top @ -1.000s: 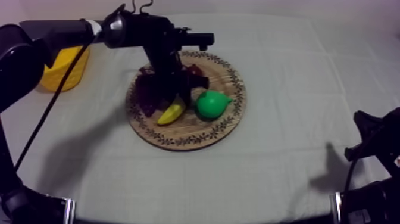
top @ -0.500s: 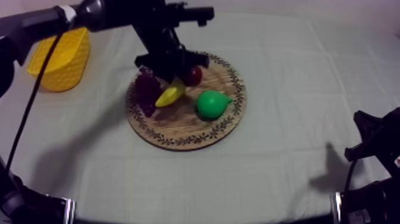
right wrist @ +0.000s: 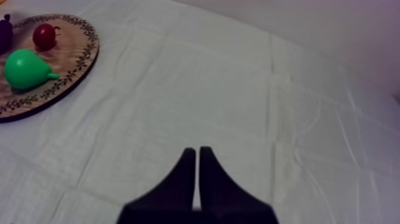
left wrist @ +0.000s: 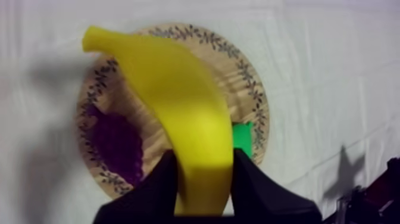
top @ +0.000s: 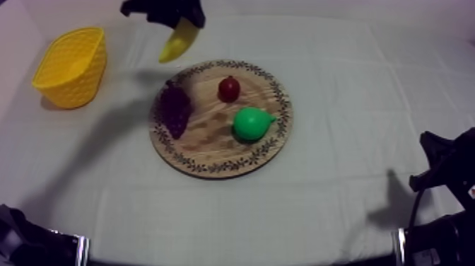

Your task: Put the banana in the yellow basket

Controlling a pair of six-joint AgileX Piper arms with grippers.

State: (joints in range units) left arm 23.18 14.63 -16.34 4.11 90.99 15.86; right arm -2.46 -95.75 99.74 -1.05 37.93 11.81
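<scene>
Yellow basket (top: 71, 67) stands at the table's left, well apart from the wooden board (top: 212, 147). Between them, up over the cloth, the left gripper (top: 180, 15) holds the banana (top: 178, 41). Its long axis slants down, free tip toward the basket's side. The left wrist view adds the grip itself: black fingers (left wrist: 158, 190) clamp one end, the other pointing away past the board's rim. Grapes (top: 174, 107), small red fruit (top: 228, 89) and pear (top: 252, 123) lie on the board. Farthest right, the right gripper (right wrist: 197, 173) is a narrow empty wedge over bare cloth.
</scene>
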